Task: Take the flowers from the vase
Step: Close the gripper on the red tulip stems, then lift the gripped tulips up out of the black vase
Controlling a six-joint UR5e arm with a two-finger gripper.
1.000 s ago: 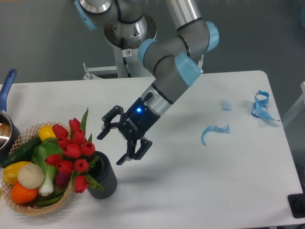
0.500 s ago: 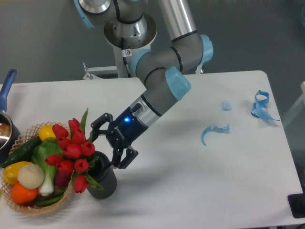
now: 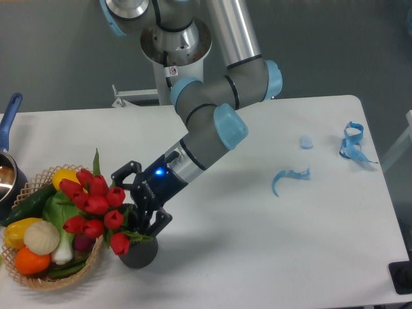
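One white table, grey backdrop

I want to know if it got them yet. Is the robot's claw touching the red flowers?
Cannot tell. In the camera view the gripper is open right at the flowers above the vase, overlapping them, but no plain contact or gap shows.

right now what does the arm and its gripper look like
The arm is built of silver-grey metal tubes and darker grey joint housings with light blue caps on the joints. A small white label with red marking sits on the base column. The gripper is black, with a glowing blue light and small white lettering on its body, and two black jointed fingers. A loose black cable shows by the base.
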